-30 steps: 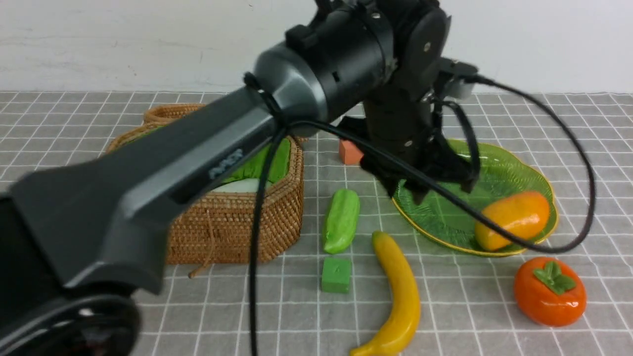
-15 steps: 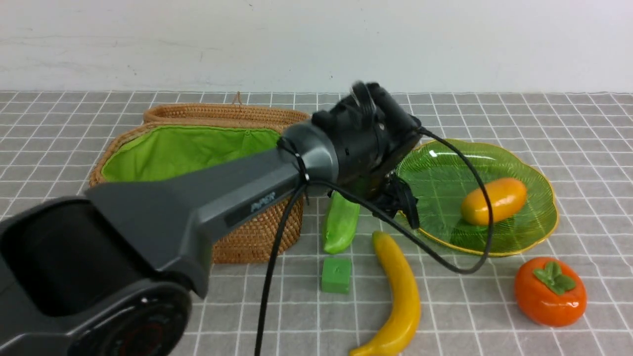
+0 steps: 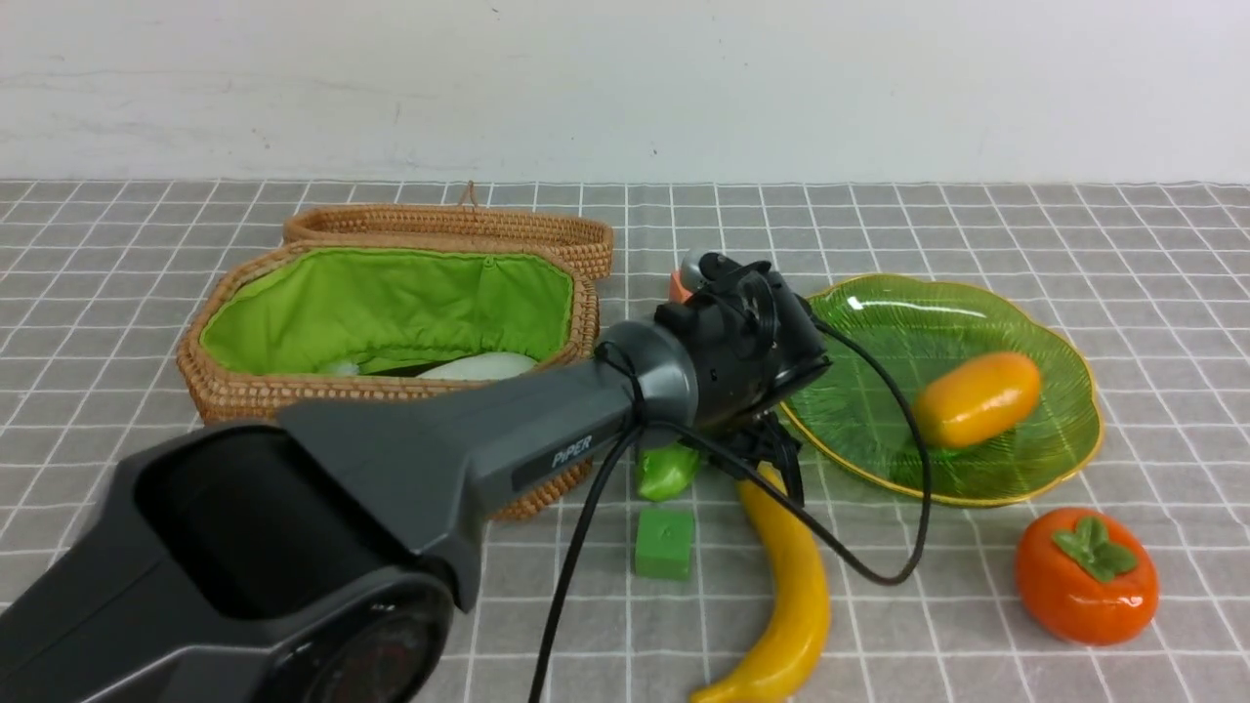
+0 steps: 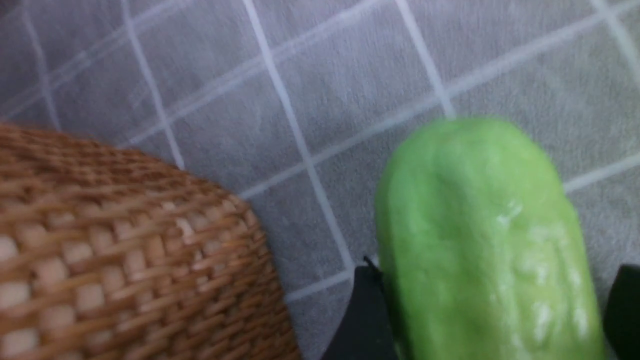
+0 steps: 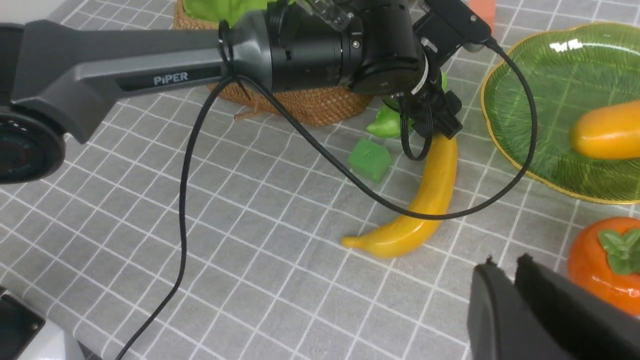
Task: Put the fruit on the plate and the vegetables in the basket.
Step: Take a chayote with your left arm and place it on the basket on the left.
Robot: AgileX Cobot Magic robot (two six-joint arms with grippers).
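A light green cucumber (image 4: 480, 240) lies on the cloth beside the wicker basket (image 3: 244, 395), and my left gripper (image 4: 492, 320) stands open astride it, one black finger on each side. A white radish (image 3: 479, 366) rests in the basket's green lining. The mango (image 3: 977, 398) lies on the green plate (image 3: 879, 332). The banana (image 3: 793, 586) and the persimmon (image 3: 1086, 576) sit on the cloth near the front. My right gripper (image 5: 505, 265) hovers shut and empty beside the persimmon (image 5: 600, 270).
A small green cube (image 3: 664, 542) sits just in front of the cucumber, next to the banana. An orange cube (image 3: 676, 285) peeks out behind the left wrist. The left arm's cable (image 3: 879, 576) loops over the banana and the plate's near rim.
The left arm has swung from above the plate back towards the basket and dropped onto the cucumber. The mango has rolled a little further onto the plate.
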